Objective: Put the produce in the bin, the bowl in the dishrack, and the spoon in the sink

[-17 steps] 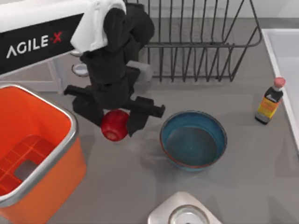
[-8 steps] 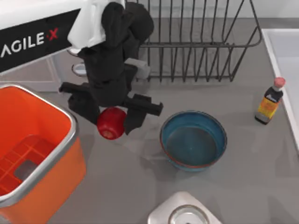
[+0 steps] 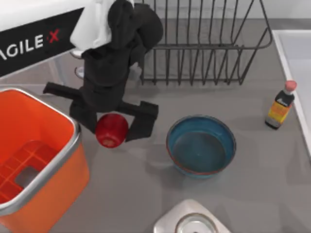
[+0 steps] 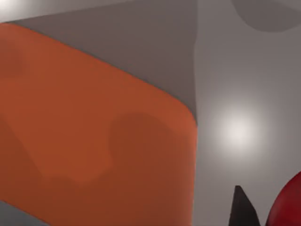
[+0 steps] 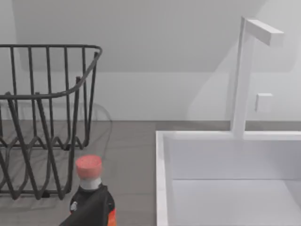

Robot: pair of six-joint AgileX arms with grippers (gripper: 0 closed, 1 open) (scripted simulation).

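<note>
My left gripper (image 3: 112, 122) is shut on the produce (image 3: 111, 130), a small glossy red ball, held above the table just right of the bin (image 3: 74, 144). One dark fingertip (image 4: 242, 211) and an edge of the produce (image 4: 290, 207) show in the left wrist view, beside the bin's orange wall (image 4: 94, 141). The blue bowl (image 3: 201, 145) stands upright on the table to the right of the gripper. The wire dishrack (image 3: 204, 48) is at the back, the white sink (image 3: 297, 53) at the far right. The spoon is out of view.
A small dark bottle (image 3: 280, 108) with a pink cap stands between the bowl and the sink. In the right wrist view it (image 5: 89, 200) stands before the dishrack (image 5: 42, 94) and the sink (image 5: 225, 179), with a white faucet (image 5: 242, 75). A pale grey rounded piece (image 3: 192, 221) sits at the front edge.
My left gripper has carried the produce leftward, closer to the bin's rim, turning slightly. The bowl and bottle have not moved.
</note>
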